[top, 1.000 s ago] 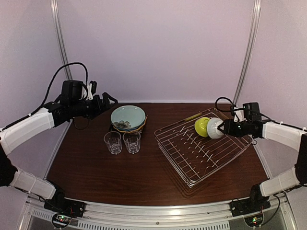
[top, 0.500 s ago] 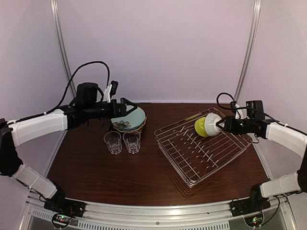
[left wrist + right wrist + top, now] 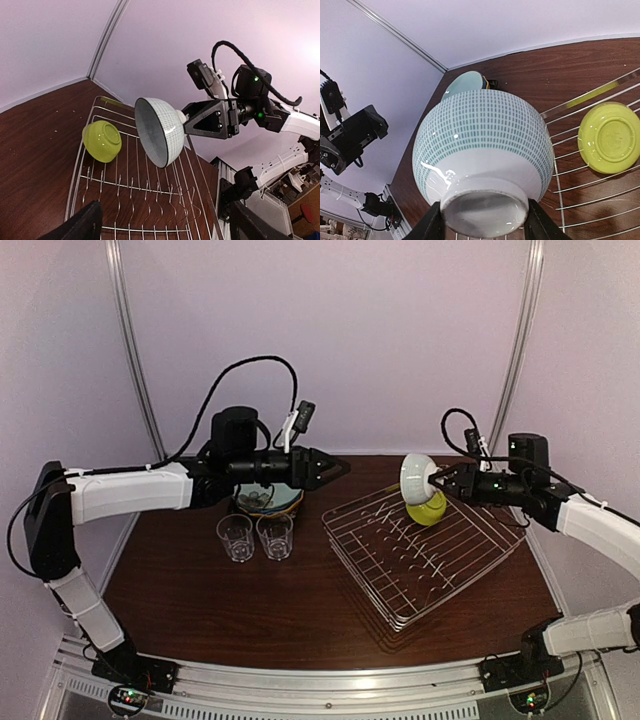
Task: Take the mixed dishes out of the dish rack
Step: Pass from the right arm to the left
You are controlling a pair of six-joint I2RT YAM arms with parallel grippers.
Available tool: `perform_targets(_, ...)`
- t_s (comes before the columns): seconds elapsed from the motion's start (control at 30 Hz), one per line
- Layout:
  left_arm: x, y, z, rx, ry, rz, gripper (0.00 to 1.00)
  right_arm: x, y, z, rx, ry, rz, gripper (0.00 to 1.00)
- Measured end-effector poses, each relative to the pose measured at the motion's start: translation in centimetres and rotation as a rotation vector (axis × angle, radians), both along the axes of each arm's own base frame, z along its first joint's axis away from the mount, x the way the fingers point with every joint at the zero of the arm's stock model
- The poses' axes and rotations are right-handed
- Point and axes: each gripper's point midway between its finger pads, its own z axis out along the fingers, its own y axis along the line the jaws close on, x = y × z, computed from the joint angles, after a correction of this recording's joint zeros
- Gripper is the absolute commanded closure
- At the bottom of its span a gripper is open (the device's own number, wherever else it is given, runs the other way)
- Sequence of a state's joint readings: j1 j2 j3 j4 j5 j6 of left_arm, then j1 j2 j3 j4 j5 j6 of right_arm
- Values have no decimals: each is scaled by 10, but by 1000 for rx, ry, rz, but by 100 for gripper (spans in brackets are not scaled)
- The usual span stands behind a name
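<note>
Our right tool [image 3: 437, 480] clamps the white bowl [image 3: 415, 472] by its foot, the rack [image 3: 400, 585] beneath it; our left tool [image 3: 338, 468] stands wide, facing the bowl.

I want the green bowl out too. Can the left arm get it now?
Probably, but it's tight: the left gripper is open and empty, yet the white bowl in the right gripper hangs right beside the green bowl.

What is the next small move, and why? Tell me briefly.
Probably carry the white bowl leftward toward the left gripper. The right gripper holds it by its foot above the dish rack, and the left gripper stands open and empty, pointed toward it.
</note>
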State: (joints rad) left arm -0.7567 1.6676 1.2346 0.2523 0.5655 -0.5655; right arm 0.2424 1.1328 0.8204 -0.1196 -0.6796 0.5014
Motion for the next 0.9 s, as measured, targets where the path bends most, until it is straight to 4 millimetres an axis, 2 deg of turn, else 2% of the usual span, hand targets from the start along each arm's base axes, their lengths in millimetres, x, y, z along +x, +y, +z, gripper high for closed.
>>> perform_targets(0.27, -20, -36, 20, -77, -52, -125, 18, -20, 49, 36, 92, -49, 131, 61)
perform_targets(0.4, -27, -45, 25, -100, -48, -157, 24, -25, 66, 51, 128, -75, 173, 62)
perform_targets(0.5, -31, -49, 27, -112, -36, -172, 31, -28, 75, 54, 146, -76, 193, 62)
perform_targets(0.57, -34, -52, 28, -122, -33, -186, 39, -30, 79, 55, 154, -76, 203, 62)
perform_targets(0.73, -46, -60, 31, -144, -22, -224, 64, -32, 88, 59, 180, -77, 223, 62)
perform_targets(0.9, -54, -64, 36, -172, -11, -259, 94, -37, 96, 68, 224, -81, 258, 62)
